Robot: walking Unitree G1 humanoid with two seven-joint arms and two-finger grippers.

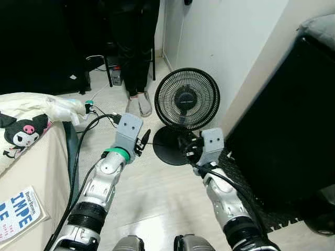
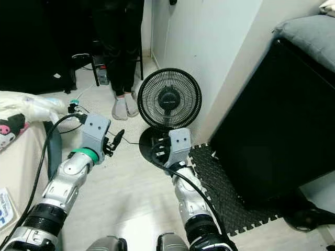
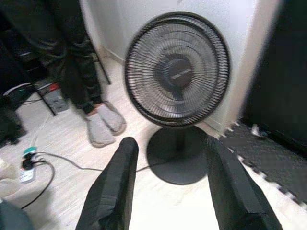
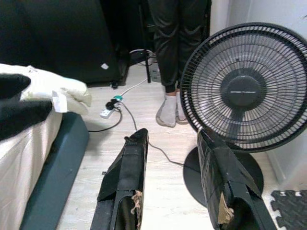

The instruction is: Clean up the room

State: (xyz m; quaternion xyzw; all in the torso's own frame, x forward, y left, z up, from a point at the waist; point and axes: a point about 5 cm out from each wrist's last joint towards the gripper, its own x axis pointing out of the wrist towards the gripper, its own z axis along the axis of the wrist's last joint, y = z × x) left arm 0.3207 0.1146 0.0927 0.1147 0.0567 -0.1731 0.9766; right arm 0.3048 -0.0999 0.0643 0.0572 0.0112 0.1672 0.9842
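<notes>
A black floor fan [image 1: 187, 98] stands on its round base [image 1: 170, 145] by the white wall, facing me. My left gripper [image 1: 143, 139] is raised left of the base, and in the left wrist view it is open [image 3: 170, 143] with nothing between its fingers. Just right of the base hovers my right gripper [image 1: 189, 147], also open and holding nothing [image 4: 172, 136]. A white cloth printed with a black-and-pink cartoon character [image 1: 23, 133] and a blue-lettered book [image 1: 18, 212] lie on the bed [image 1: 42, 162] at my left.
A person in dark trousers and grey slippers [image 1: 139, 104] stands behind the fan. Cables and a power strip [image 1: 89, 104] trail across the pale wood floor. At the right stands a black cabinet [image 1: 282, 130] on a black foam mat [image 2: 220, 183].
</notes>
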